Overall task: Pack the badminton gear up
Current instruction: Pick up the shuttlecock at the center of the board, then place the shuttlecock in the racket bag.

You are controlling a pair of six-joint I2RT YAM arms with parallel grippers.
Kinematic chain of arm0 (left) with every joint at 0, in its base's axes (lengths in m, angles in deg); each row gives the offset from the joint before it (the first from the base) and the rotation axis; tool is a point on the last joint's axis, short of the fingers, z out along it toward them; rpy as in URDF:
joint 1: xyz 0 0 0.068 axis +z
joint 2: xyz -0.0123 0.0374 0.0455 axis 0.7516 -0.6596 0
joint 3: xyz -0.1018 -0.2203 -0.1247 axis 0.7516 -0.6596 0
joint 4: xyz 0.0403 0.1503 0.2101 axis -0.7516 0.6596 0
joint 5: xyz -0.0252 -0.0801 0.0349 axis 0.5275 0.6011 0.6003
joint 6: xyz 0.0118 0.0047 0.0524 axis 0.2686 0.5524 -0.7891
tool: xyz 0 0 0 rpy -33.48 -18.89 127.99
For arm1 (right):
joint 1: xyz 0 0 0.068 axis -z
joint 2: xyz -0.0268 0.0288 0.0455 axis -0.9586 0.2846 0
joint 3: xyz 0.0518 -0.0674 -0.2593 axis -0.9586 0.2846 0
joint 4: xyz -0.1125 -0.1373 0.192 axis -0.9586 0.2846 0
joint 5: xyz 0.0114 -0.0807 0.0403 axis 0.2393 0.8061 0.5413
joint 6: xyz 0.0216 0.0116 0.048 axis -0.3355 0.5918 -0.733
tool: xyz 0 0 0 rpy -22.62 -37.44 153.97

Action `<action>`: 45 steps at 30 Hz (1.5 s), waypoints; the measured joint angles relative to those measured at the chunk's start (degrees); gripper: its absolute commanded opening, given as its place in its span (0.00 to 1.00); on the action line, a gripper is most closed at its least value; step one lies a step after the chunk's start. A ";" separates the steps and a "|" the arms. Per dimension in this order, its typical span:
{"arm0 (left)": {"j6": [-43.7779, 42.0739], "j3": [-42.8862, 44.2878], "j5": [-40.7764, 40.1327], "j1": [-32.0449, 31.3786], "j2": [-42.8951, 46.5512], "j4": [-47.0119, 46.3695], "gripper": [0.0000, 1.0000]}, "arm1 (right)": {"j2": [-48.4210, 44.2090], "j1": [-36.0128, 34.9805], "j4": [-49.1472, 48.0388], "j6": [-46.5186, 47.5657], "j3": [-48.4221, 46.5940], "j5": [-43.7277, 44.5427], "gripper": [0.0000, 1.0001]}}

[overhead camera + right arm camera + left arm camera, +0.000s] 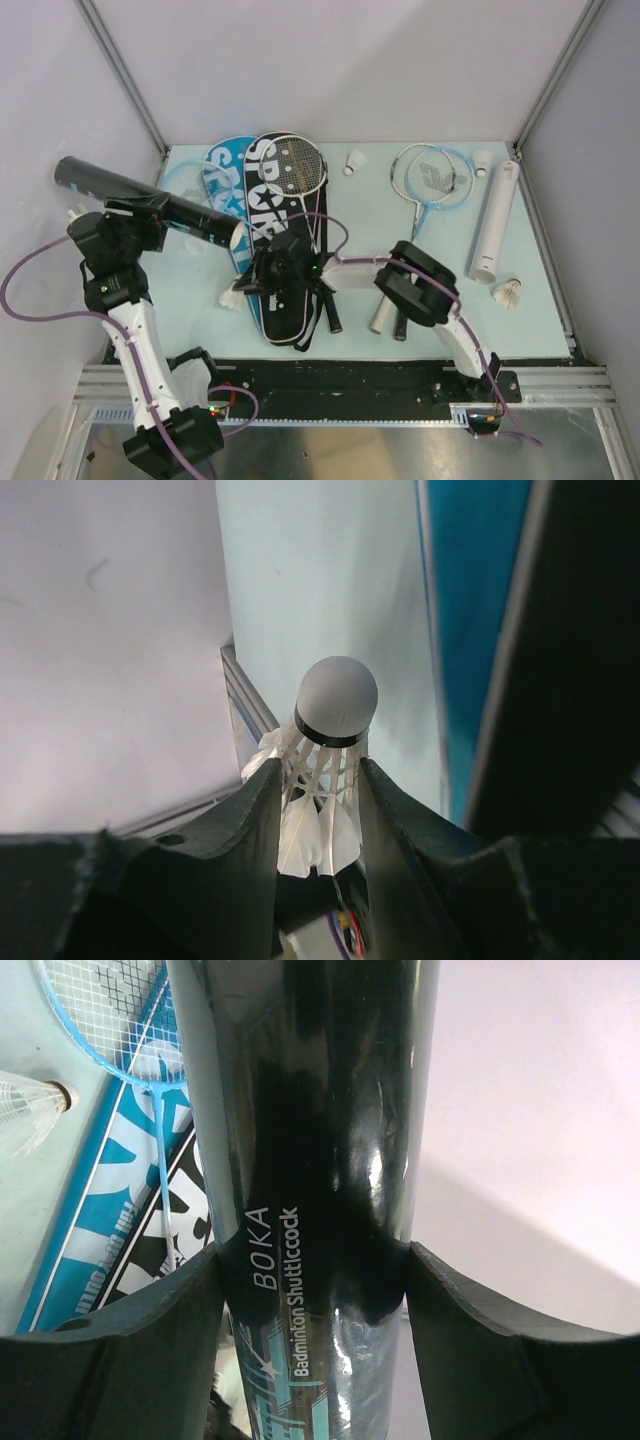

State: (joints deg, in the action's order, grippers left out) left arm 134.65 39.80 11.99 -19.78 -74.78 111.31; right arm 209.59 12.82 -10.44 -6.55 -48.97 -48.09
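Left tool (pixel 315 1260): clamped around 1 black tube (pixel 310 1110), which is held tilted above the table's (pixel 545 330) left side.
Right tool (pixel 318 780): pressed onto the feather skirt of 1 held shuttlecock (pixel 337 700), cork end pointing outward, just beside the black cover's left edge.
Tubes: 2 are counted. The white tube (pixel 497 220) is laid flat along the right side.
Covers: 2 are overlapped at the back left, 1 blue cover (pixel 222 185) beneath 1 black cover (pixel 268 200).
Rackets: 4 heads are counted. 1 racket (pixel 296 165) is laid on the black cover, 2 overlapping rackets at back right, 1 blue-rimmed racket (pixel 180 182) partly hidden under the black tube.
Loose shuttlecocks: 4 are counted, 1 loose shuttlecock (pixel 355 160) at back centre, 1 (pixel 483 160) at back right, 1 (pixel 510 292) near the white tube's front end, 1 at left near the black tube.
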 measured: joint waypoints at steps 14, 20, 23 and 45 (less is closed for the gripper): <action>-5.77 -3.32 0.42 0.11 -0.07 -0.90 0.58 | -27.80 10.80 11.32 19.28 21.59 -5.60 0.41; -10.14 -6.78 3.17 0.11 -3.37 -0.85 0.59 | -36.13 14.03 20.15 32.33 22.80 -9.81 0.42; -12.26 -8.07 4.35 0.11 -4.81 -0.66 0.59 | -36.96 13.64 21.81 36.35 22.80 -12.79 0.44; -19.80 -11.93 2.93 0.07 -7.54 -0.90 0.60 | -27.89 11.13 30.64 42.45 19.63 -4.63 0.65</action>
State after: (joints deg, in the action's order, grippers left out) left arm 114.85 27.87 14.92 -19.71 -82.32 110.42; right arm 181.70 23.95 20.20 35.90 -29.34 -52.72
